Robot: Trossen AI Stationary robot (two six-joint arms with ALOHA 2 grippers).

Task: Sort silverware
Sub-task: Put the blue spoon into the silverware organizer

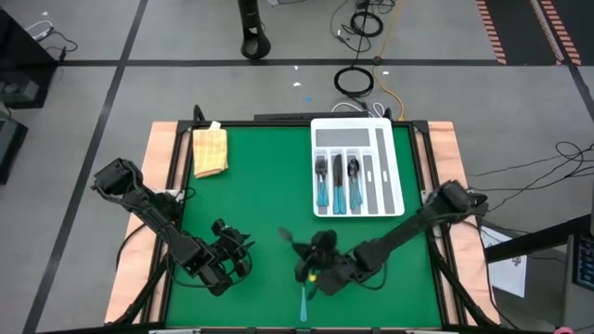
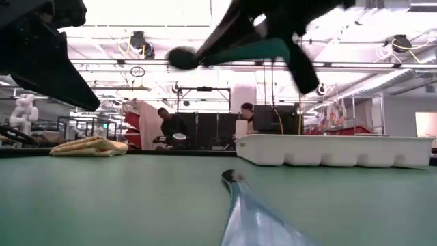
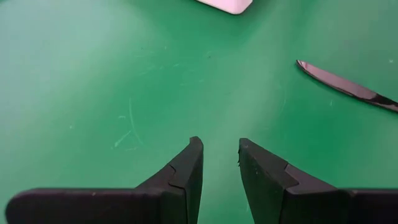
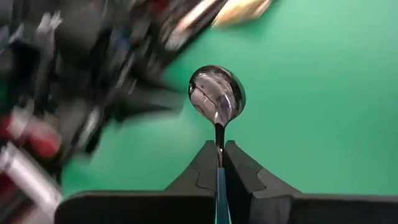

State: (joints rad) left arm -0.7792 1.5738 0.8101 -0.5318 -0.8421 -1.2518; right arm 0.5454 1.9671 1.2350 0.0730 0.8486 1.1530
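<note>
Your spoon (image 4: pixel 217 93) is up off the mat, pinched by the neck between the right gripper (image 4: pixel 219 152) jaws, bowl pointing ahead, probably so it can drop handle-first into a slot. A knife (image 1: pixel 303 301) lies on the green mat (image 1: pixel 251 186) near the front edge, just beside that gripper. The white tray (image 1: pixel 394 176) at the back right already holds a few pieces. Your left gripper (image 3: pixel 219 155) waits over bare mat, jaws apart, holding nothing.

Green worktop (image 1: pixel 260 199), white tray (image 1: pixel 394 199), yellow cloth (image 1: pixel 210 150), light-blue handled knife (image 1: pixel 303 302), shiny silver spoon (image 4: pixel 216 94).
</note>
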